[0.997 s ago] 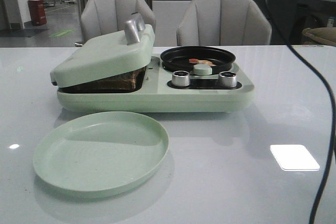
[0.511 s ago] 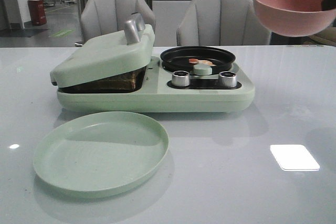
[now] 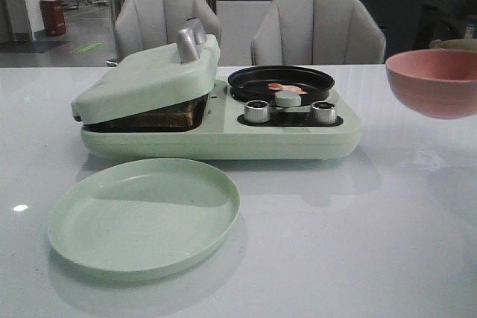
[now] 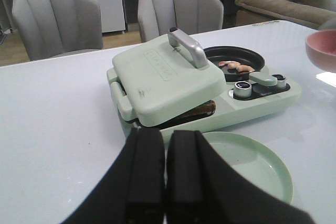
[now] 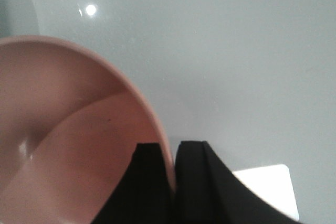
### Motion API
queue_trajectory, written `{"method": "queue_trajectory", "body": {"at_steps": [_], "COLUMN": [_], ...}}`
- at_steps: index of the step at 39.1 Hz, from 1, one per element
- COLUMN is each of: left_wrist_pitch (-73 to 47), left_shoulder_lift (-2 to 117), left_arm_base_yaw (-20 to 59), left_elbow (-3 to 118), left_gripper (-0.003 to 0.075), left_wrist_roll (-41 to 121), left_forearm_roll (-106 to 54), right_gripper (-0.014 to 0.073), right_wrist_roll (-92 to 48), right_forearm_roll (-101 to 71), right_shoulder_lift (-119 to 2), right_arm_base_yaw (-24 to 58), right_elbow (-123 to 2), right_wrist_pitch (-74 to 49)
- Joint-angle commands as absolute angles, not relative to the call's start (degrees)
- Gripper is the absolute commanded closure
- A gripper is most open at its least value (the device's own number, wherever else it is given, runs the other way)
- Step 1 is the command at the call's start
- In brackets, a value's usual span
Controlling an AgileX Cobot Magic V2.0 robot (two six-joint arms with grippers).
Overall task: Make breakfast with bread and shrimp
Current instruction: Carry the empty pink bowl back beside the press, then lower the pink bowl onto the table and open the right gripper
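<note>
My right gripper [image 5: 172, 182] pinches the pink bowl [image 3: 436, 81] rim above the surface [image 3: 358, 243], right of the shrimp [image 3: 285, 88].

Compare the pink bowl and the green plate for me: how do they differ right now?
The pink bowl is deep and rounded; the green plate is shallow and flat. The bowl is held off the table, its rim pinched by the right gripper; the plate rests on the table in front of the breakfast maker, touched by no gripper. Both look empty.
</note>
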State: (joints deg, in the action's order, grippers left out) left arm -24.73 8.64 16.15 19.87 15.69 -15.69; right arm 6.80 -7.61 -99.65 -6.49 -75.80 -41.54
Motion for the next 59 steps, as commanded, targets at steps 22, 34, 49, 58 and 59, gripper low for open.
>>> {"method": "queue_trajectory", "body": {"at_steps": [22,34,49,58,59], "left_wrist_pitch": [-20.48,-20.48,-20.48,-20.48,-20.48], "left_shoulder_lift": [9.20,9.20,9.20,9.20,9.20], "left_arm_base_yaw": [16.52,16.52,16.52,16.52,16.52], "left_elbow": [21.46,21.46,21.46,21.46,21.46], "left_gripper": [0.0606,0.0606,0.0606,0.0606,0.0606], "left_wrist_roll": [15.06,15.06,15.06,15.06,15.06], "left_forearm_roll": [-16.70,-16.70,-16.70,-16.70,-16.70], "right_gripper": [0.0278,0.0119,0.0119,0.0119,0.0119], "right_wrist_roll": [0.00,-0.72,-4.98,-5.21,-5.21], "right_forearm_roll": [-7.13,-4.57,-4.62,-5.13,-5.27], "right_shoulder_lift": [-106.00,-101.88,-82.65,-74.38,-73.43], "right_arm_base_yaw": [-6.51,-6.51,3.23,9.98,10.51], "right_elbow": [-77.66,-77.73,-77.66,-74.79,-73.71], "right_wrist_pitch": [-39.87,-39.07,-35.32,-33.85,-33.14]}}
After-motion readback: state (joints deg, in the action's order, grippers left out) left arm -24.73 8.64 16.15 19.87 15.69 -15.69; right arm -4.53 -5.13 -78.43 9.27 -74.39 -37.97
